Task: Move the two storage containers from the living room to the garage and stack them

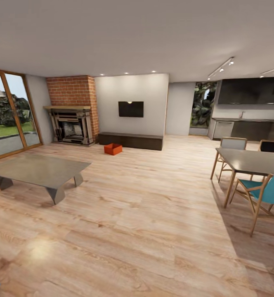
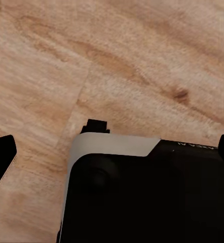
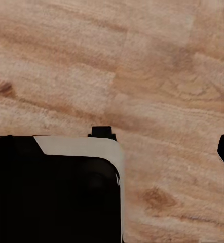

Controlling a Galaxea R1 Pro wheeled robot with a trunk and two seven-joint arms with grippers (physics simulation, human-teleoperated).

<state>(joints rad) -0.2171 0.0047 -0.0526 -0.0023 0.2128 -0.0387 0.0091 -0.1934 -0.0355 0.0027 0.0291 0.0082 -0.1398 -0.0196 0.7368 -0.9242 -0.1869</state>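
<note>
container (image 1: 112, 149): orange-red | floor (image 1: 145, 231): light wood-plank | fireplace (image 1: 72, 91): red brick

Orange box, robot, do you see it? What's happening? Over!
Fingers wide apart, holding nothing. One storage container far ahead on wood floor, before dark bench. Coffee table left of route.

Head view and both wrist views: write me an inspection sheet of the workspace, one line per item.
Surface: light wood-plank floor, bare in front of the robot.
Job's things: one orange-red storage container on the floor far ahead, in front of the low dark TV bench; a second one not seen.
Clutter: grey coffee table at left; dining table with chairs, one teal chair, at right.
Grippers: wrist views look down at planks over the robot's dark base; fingers wide open, holding nothing.
Cables: nothing seen.
Surroundings: brick fireplace, wall TV, glass doors, dark kitchen.
</note>
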